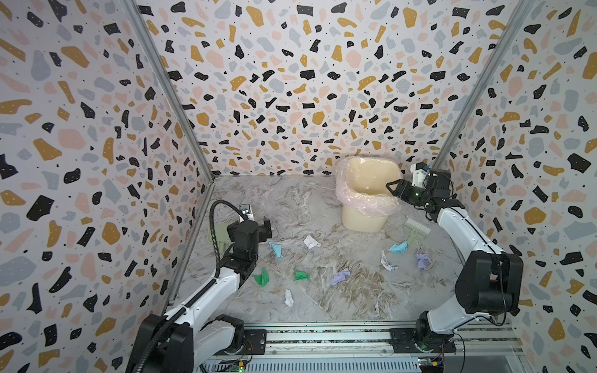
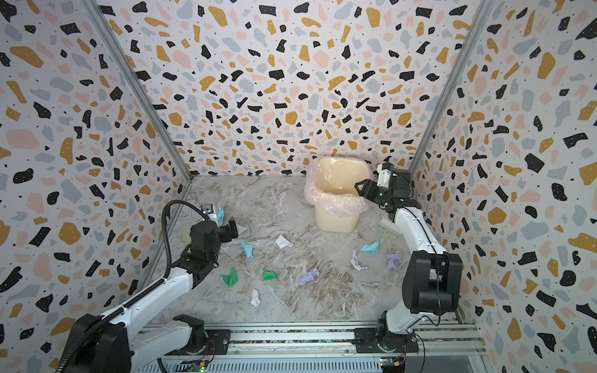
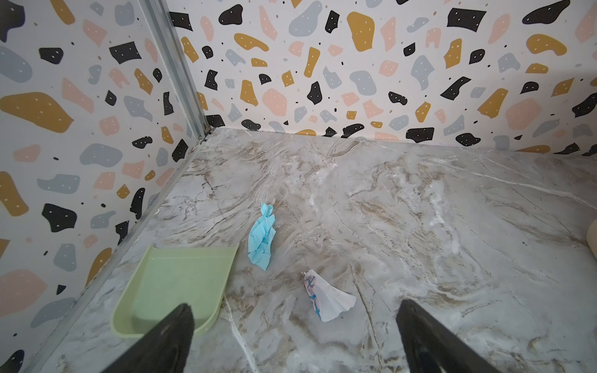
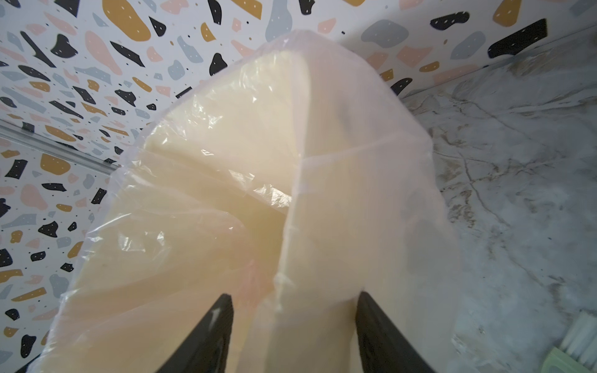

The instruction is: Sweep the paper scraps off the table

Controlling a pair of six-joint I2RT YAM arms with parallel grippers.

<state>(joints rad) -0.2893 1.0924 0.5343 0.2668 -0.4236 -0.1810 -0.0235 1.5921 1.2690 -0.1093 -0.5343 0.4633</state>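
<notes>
In both top views, paper scraps (image 1: 311, 241) lie scattered over the middle and right front of the marble table (image 1: 290, 200), each apart from the next. A lilac scrap (image 1: 340, 277) near the centre stretches on a slant, from front left to back right. The back left of the table is bare. A cream bin (image 1: 365, 222) with a clear liner stands back right, close to the wall, and a green brush (image 1: 416, 231) lies beside the right arm, handle toward the front. The left gripper (image 1: 263, 227) hangs wide open and empty by a green dustpan (image 1: 219, 235) at the left wall. The right gripper (image 1: 392, 189) sits at the bin's right rim. The left wrist view shows a blue scrap (image 3: 261, 237) just beside the dustpan, its long axis running toward the back wall, and a white scrap (image 3: 326, 297) ahead of the spread fingers, with open marble beyond. The right wrist view looks into the lined bin between jaws standing apart. Whether they touch the liner cannot be told.
</notes>
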